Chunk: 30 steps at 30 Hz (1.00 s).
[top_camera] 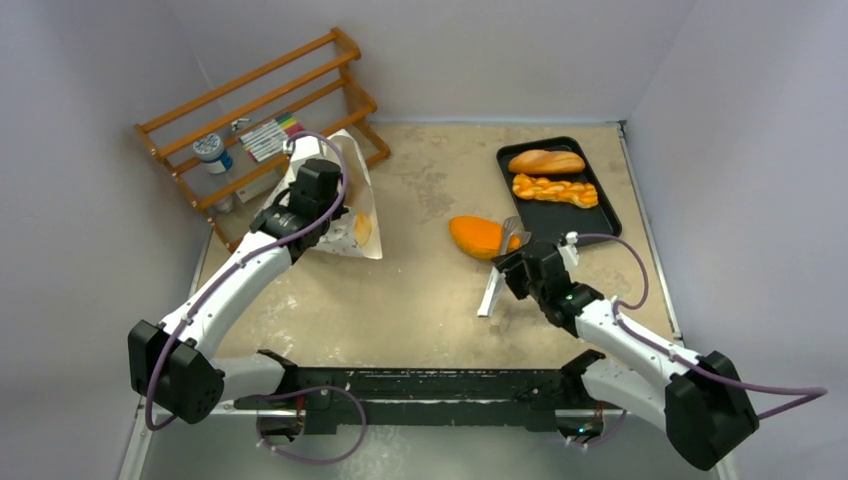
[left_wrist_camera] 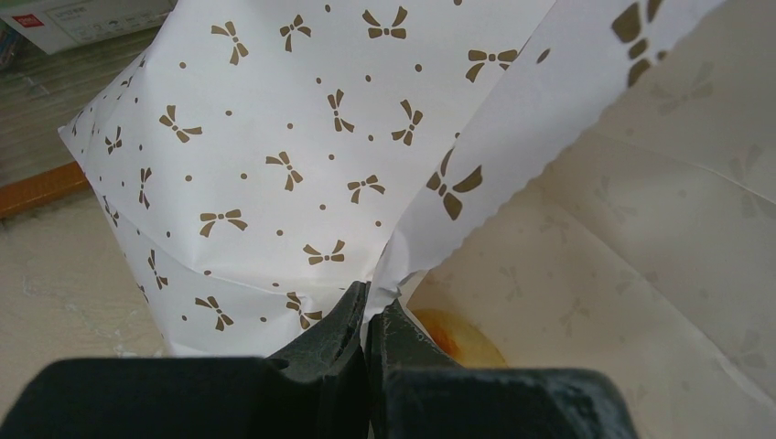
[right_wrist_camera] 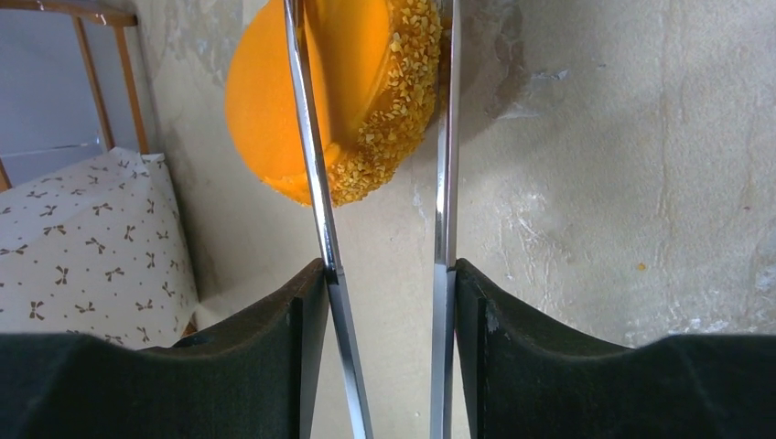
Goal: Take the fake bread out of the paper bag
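Observation:
The paper bag (top_camera: 345, 190) lies at the back left, white with small brown bow marks, its mouth facing right. My left gripper (left_wrist_camera: 371, 297) is shut on the bag's (left_wrist_camera: 274, 137) torn mouth edge and holds it up. A golden piece of bread (left_wrist_camera: 458, 334) shows inside the bag, also visible from above (top_camera: 362, 230). My right gripper (right_wrist_camera: 389, 270) is closing on metal tongs (right_wrist_camera: 320, 210). The tongs (top_camera: 497, 280) reach to an orange crumbed bread (right_wrist_camera: 366, 82) on the table (top_camera: 478, 236), one arm across it and one at its crumbed edge.
A black tray (top_camera: 600, 205) at the back right holds an oval loaf (top_camera: 546, 161) and a braided loaf (top_camera: 555, 189). A wooden rack (top_camera: 250, 110) with a jar (top_camera: 212, 153) and markers (top_camera: 268, 135) stands behind the bag. Grey walls close in three sides.

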Available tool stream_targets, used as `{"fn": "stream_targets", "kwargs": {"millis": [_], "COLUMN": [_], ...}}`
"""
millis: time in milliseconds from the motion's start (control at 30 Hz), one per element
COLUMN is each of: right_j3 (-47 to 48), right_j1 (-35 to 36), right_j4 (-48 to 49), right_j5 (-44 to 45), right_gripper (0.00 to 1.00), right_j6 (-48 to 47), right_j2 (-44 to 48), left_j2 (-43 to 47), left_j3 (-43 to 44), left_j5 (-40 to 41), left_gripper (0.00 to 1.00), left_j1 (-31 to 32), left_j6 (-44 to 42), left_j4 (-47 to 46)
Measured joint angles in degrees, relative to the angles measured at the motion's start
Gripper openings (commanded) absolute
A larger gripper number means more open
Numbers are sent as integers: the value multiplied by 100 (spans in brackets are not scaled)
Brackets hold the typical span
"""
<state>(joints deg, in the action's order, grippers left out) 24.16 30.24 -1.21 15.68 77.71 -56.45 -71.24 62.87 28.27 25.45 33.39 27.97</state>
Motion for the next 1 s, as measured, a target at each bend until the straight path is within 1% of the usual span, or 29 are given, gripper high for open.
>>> {"fn": "stream_targets", "kwargs": {"millis": [167,233,367,433,733,1000], "right_j3": [-9,-11,-31,-31,15,249], "right_j1": [-28,-33,-33,-33,-33,-31], "right_j4": [160,192,214,208,4,-52], "right_j5": [-90,-142,-179,-188,-155,173], "right_gripper": [44,38,21,0,0,0], "right_j6": [-44,-48,-66,-81,-214,-487], "right_j2": [-114,-133,-103,-48,160,616], "left_j2": [0,0,0,0,0,0], "left_j3": [0,0,0,0,0,-2], "left_j5": [-2,-2,0,-2,-4,-9], "left_gripper": [0,0,0,0,0,0], "left_j1": [0,0,0,0,-2,-17], "left_j6": [0,0,0,0,0,0], "left_j4": [0,0,-2,-2,-2,-2]}}
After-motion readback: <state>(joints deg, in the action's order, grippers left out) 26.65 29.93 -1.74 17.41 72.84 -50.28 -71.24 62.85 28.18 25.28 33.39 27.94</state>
